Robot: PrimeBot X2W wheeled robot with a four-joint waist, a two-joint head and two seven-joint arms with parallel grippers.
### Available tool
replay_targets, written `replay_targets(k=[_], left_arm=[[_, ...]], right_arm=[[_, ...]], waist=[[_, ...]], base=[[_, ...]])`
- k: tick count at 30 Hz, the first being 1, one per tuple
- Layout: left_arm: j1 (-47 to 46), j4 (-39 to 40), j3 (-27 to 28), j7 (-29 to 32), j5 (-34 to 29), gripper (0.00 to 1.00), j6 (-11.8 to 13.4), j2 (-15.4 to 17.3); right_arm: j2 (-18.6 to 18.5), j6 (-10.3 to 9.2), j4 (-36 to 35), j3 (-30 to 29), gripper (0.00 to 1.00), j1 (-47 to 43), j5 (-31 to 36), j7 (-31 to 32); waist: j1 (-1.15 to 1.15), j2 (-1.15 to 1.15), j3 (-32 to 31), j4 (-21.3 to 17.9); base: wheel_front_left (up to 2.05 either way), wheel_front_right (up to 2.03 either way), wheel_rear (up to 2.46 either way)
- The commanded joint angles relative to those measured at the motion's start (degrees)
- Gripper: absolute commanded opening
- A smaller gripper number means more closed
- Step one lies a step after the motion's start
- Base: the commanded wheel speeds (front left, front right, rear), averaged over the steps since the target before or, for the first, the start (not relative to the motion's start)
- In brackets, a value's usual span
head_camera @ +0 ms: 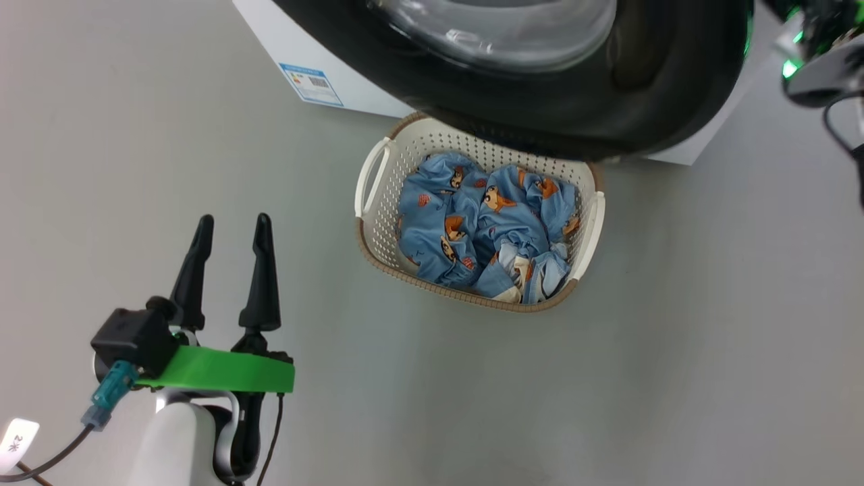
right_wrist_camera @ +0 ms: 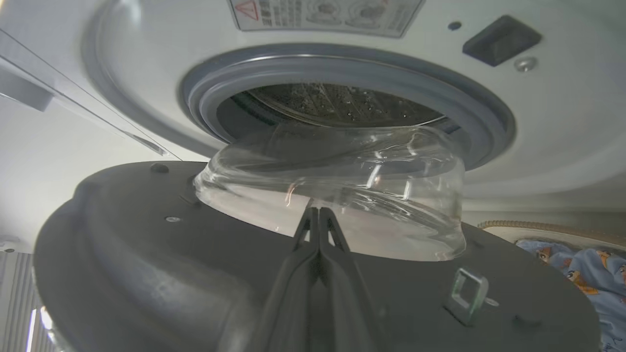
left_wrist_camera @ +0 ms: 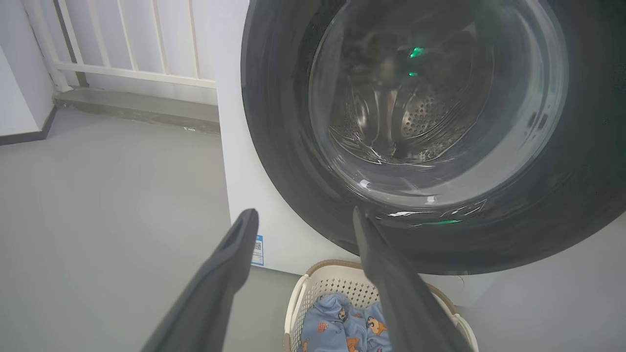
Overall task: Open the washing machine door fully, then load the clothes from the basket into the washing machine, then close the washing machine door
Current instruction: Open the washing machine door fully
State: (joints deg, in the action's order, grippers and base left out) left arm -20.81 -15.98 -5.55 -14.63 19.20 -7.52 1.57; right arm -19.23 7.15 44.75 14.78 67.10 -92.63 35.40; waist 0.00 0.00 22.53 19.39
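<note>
The washing machine door [head_camera: 648,101], with its black rim and bulging glass, stands part-way open and overhangs the far edge of the basket [head_camera: 378,229]. The cream basket sits on the floor, holding the light blue clothes [head_camera: 486,233]. My left gripper [head_camera: 233,226] hovers open and empty at the lower left, short of the basket. Along its fingers I see the door [left_wrist_camera: 274,146], the basket [left_wrist_camera: 313,288] and the clothes [left_wrist_camera: 342,322]. My right gripper [right_wrist_camera: 319,211] is shut and empty, its tips at the door's inner face [right_wrist_camera: 146,254] beside the glass bowl [right_wrist_camera: 342,195]. Behind it are the washing machine's grey rubber ring [right_wrist_camera: 342,63] and the drum [right_wrist_camera: 342,102].
A metal latch loop [right_wrist_camera: 464,293] stands on the door's inner face. A blue label [head_camera: 310,84] marks the machine's white front. White railing [left_wrist_camera: 122,49] and a low step [left_wrist_camera: 132,105] lie behind the machine's left. Grey floor [head_camera: 709,337] surrounds the basket.
</note>
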Motion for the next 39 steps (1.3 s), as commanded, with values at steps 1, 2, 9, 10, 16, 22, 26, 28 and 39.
replay_targets(k=[1,2,9,10,16,22,26,28,39], left_arm=[[1.1,0.9,1.8,-0.4,0.3,1.0,0.0,1.3],[1.2,0.9,1.9,-0.4,0.3,1.0,0.0,1.3],[3.0,0.1,2.6,-0.4,-0.6,1.0,0.0,1.3],[3.4,-0.1,2.8,-0.4,-0.7,1.0,0.0,1.3],[5.4,-1.0,3.3,-0.4,-1.7,1.0,0.0,1.3],[6.7,-1.7,3.4,-0.4,-2.5,1.0,0.0,1.5],[7.5,-2.1,3.3,-0.4,-2.8,1.0,0.0,1.7],[7.9,-2.3,3.3,-0.4,-3.0,1.0,0.0,1.8],[9.0,-3.3,2.7,-0.4,-3.4,1.0,0.0,2.2]], right_arm=[[2.2,0.34,-1.9,1.0,0.0,-1.8,-0.3,0.9],[2.3,0.34,-2.0,1.0,0.0,-2.4,-0.4,1.2],[3.4,0.34,-3.2,0.7,0.0,-7.3,-2.0,3.7],[3.5,0.34,-3.3,0.7,0.0,-8.1,-2.2,4.2],[5.4,0.34,-4.0,0.0,0.0,-12.8,-4.9,7.8],[6.4,0.34,-3.9,-0.5,0.0,-16.1,-6.1,10.5],[7.0,0.34,-4.3,-0.7,0.0,-18.0,-6.3,11.7],[7.4,0.34,-4.7,-0.9,0.0,-19.1,-6.4,12.1],[8.5,0.34,-7.5,-2.4,0.0,-25.1,-6.4,13.0]], waist=[[0.0,0.0,-0.8,0.1],[0.0,0.0,-1.3,0.3],[0.0,0.0,-5.4,1.2],[0.0,0.0,-6.1,1.3],[0.0,0.0,-10.2,2.2],[0.0,0.0,-13.4,3.9],[0.0,0.0,-15.2,5.0],[0.0,0.0,-16.1,5.6],[0.0,0.0,-19.5,9.6]], base=[[0.0,0.0,0.0],[0.0,0.0,0.0],[0.0,0.0,0.0],[0.0,0.0,0.0],[0.0,0.0,0.0],[0.0,0.0,0.0],[0.0,0.0,0.0],[0.0,0.0,0.0],[0.0,0.0,0.0]])
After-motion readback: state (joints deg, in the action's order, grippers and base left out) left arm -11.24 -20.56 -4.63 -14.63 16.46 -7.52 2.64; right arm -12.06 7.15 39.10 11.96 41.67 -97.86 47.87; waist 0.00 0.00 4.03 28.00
